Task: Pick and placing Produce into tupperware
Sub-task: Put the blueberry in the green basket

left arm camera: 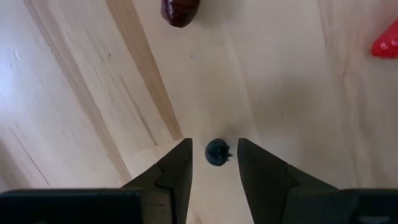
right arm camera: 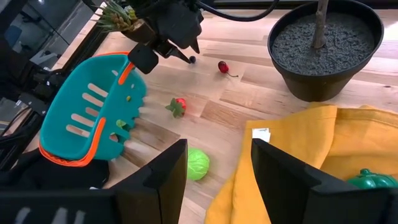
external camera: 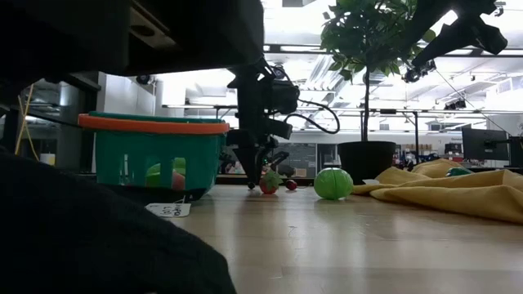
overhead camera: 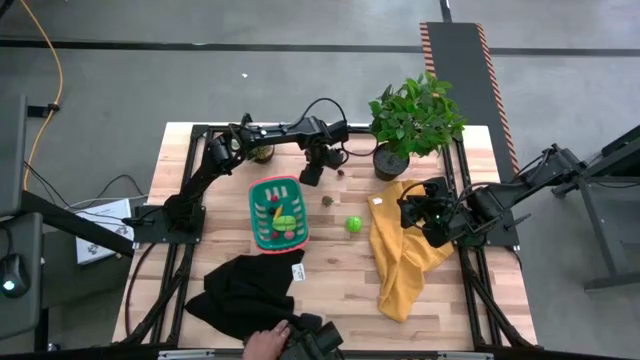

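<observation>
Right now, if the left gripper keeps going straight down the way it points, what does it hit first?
Most likely the tiny dark berry, sitting between the left gripper's open fingers; under it is only the table.

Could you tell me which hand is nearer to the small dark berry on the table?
Left. The left hand is poised right over the berry, its open fingers on either side of it. The right hand rests over the yellow cloth, well away.
</observation>
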{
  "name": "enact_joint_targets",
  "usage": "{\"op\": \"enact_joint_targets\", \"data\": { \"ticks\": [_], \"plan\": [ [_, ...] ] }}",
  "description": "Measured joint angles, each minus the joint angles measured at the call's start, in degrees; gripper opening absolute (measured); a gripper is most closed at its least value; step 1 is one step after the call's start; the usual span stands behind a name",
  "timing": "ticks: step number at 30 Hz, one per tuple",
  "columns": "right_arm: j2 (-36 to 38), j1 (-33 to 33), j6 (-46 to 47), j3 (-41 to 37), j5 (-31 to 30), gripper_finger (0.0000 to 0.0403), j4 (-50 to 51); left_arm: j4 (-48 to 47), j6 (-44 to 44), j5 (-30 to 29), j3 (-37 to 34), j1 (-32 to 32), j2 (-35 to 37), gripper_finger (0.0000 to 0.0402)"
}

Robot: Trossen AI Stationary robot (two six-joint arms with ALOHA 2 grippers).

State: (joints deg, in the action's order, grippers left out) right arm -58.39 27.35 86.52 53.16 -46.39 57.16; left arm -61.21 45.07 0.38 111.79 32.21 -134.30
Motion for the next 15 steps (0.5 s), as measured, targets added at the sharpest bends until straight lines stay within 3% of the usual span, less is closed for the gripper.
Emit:
{"op": "enact_joint_targets", "data": {
  "ticks": [15],
  "plan": [
    [-0.02, 0.00, 0.02, -0.02, 0.02, 0.0169, -0.60, -1.16, 4.86, -0.02, 0.00, 0.02, 0.00, 0.0115]
  ]
}}
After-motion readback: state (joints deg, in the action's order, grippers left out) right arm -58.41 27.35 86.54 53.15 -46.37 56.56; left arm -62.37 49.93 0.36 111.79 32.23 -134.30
